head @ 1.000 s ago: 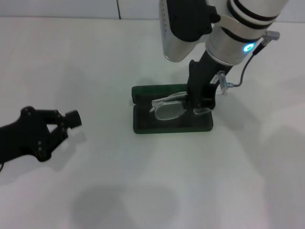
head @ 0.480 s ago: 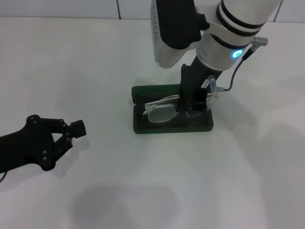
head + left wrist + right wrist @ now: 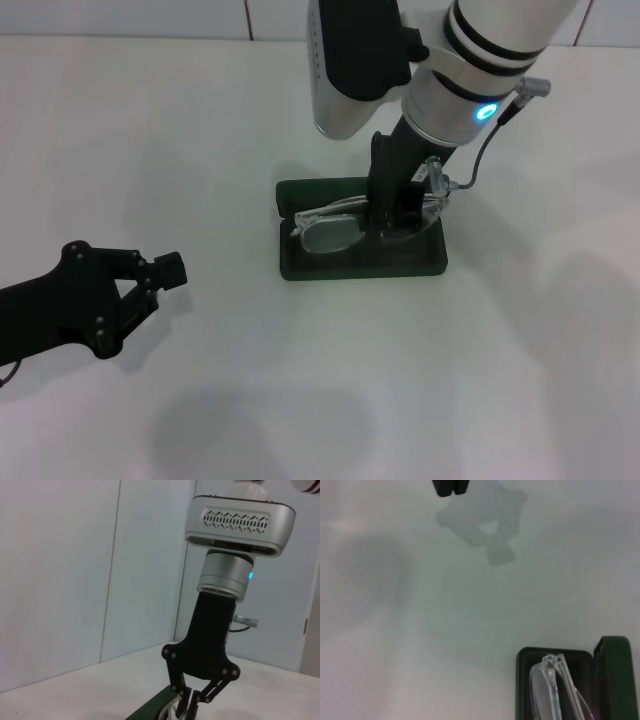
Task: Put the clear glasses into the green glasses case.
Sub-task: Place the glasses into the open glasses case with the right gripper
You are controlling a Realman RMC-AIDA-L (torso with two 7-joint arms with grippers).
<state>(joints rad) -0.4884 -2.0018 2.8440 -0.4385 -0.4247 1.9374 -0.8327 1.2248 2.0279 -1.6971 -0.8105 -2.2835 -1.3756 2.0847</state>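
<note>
The green glasses case [image 3: 360, 264] lies open in the middle of the table, its lid [image 3: 320, 189] folded back on the far side. The clear glasses [image 3: 328, 233] sit tilted over nearly the case's whole width, their lens low inside the tray. My right gripper [image 3: 386, 222] comes down from above and is shut on the glasses near their middle. From the right wrist, the clear glasses [image 3: 547, 690] show above the dark lining of the case [image 3: 530, 656]. My left gripper [image 3: 166, 272] hovers above the table at the near left, far from the case, fingers together and holding nothing.
White tabletop [image 3: 200, 120] all around, with a wall seam at the far edge. The right arm's bulky wrist [image 3: 360, 60] and cable [image 3: 480, 160] hang over the case's far side. In the left wrist view, the right gripper [image 3: 189, 707] stands over the case edge [image 3: 150, 711].
My right gripper has carried the glasses leftward and lower, so they now lie more squarely over the case. The left arm has shifted slightly toward the near side.
</note>
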